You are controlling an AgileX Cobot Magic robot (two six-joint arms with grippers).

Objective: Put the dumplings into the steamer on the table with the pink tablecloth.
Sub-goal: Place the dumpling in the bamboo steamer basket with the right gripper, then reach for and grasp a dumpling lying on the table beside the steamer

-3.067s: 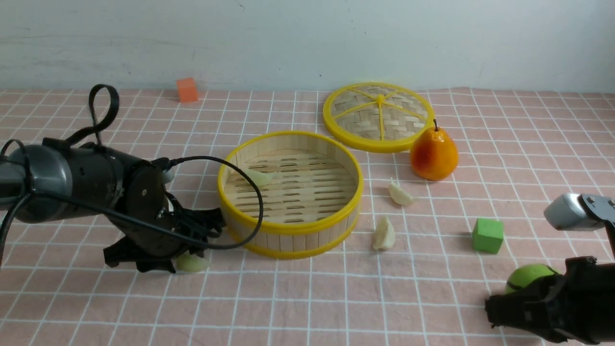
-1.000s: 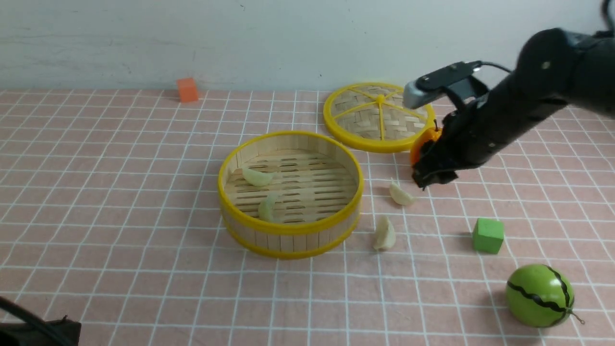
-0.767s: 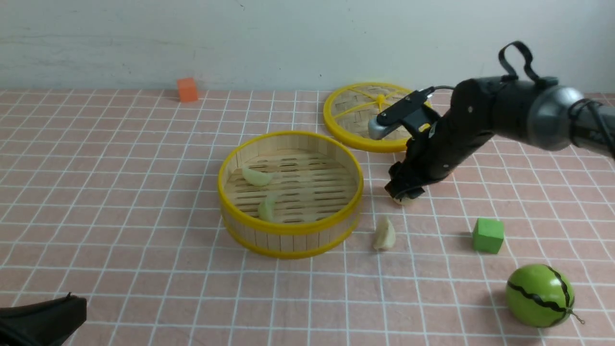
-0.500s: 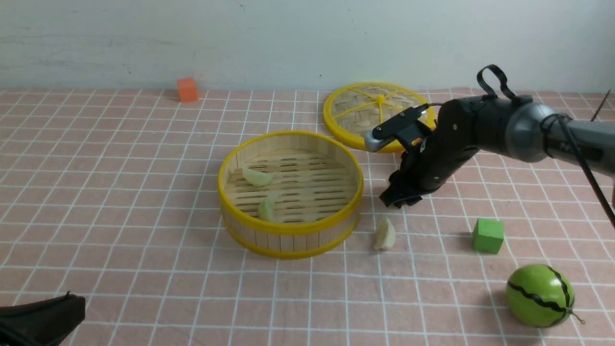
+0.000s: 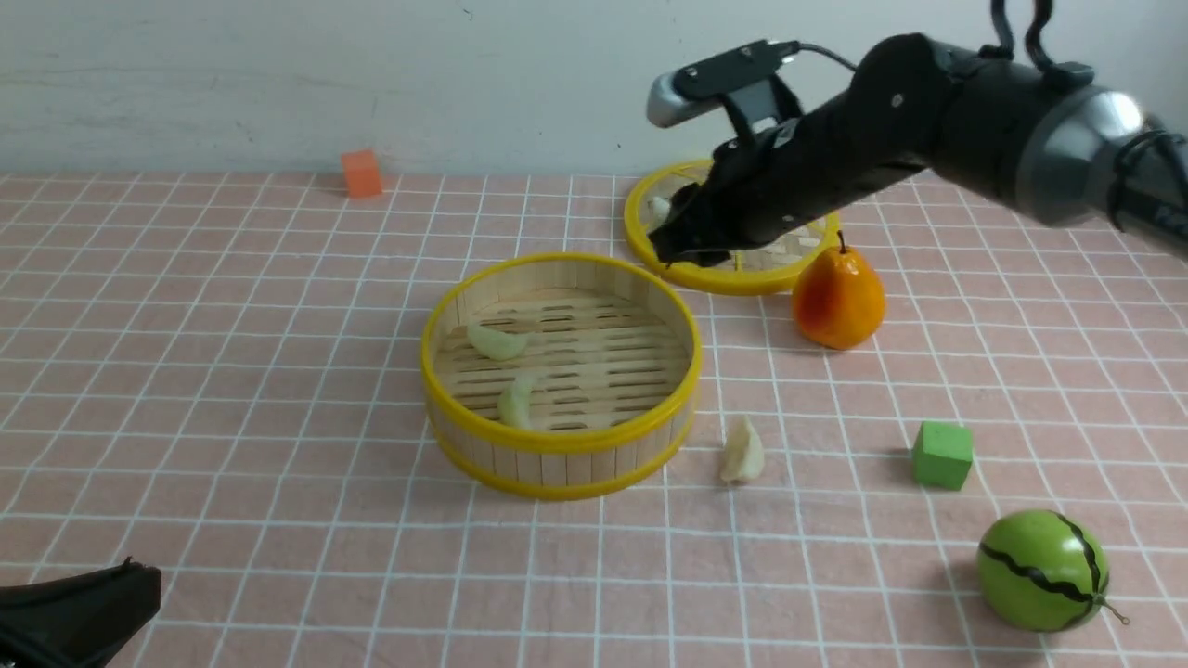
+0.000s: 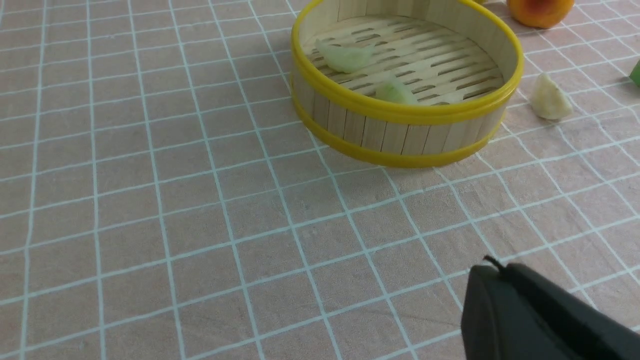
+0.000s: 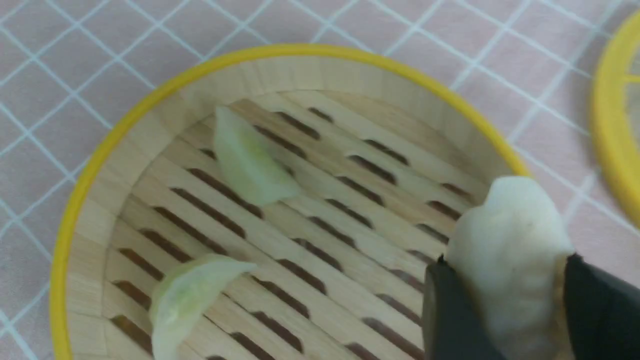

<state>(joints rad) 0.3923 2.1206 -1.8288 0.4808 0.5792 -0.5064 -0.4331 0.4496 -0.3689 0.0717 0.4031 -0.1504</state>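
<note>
While raised near the steamer [image 5: 560,443], right gripper [image 7: 506,280] part-open, pinching cream dumpling [image 7: 505,220], left gripper [image 6: 505,300] clenched

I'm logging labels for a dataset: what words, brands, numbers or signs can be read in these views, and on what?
None: no view shows readable text. The steamer, dumplings, woven lid, pear, green cube, orange cube and toy watermelon are unmarked; the pink tablecloth bears only a white grid.
</note>
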